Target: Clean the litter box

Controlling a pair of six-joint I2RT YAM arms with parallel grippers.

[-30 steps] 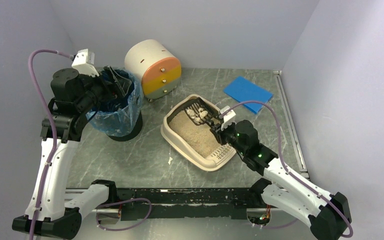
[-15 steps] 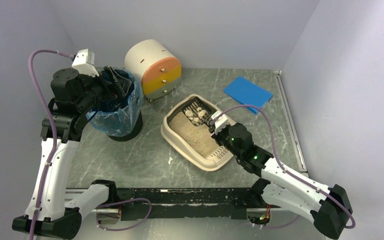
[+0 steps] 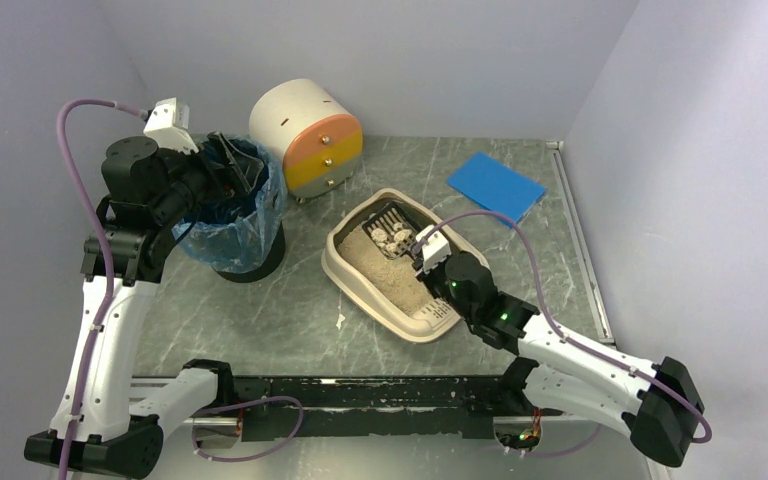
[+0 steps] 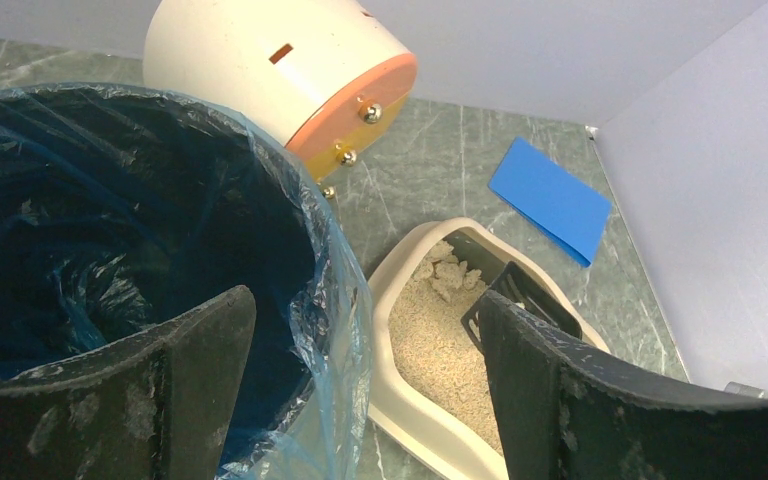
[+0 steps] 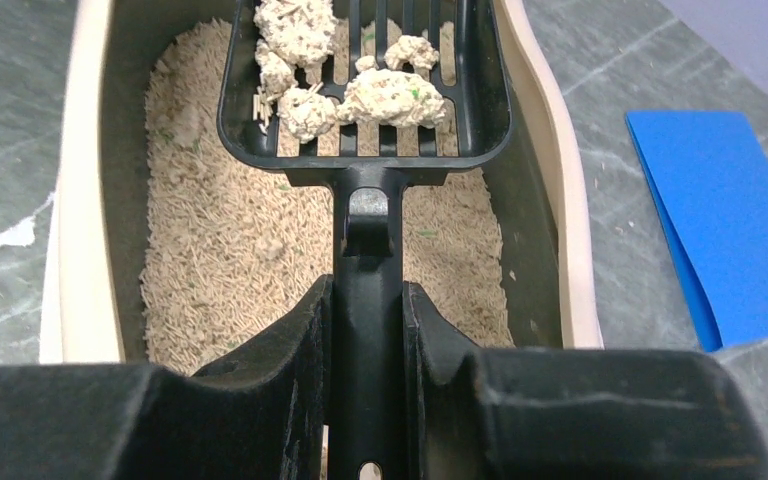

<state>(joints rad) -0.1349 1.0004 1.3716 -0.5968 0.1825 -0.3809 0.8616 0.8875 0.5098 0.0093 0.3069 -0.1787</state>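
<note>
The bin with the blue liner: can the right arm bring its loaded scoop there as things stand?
Probably yes: nothing stands between the litter box and the bin, and its mouth is open. But the left end effector, open, hangs over the rim and may crowd the scoop.

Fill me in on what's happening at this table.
The right gripper is shut on the handle of a black slotted scoop. The scoop carries several clumps and is held over the loose litter in the beige litter box. The left gripper hangs open over the black bin with the blue liner. Nothing has been tipped from the scoop yet.
</note>
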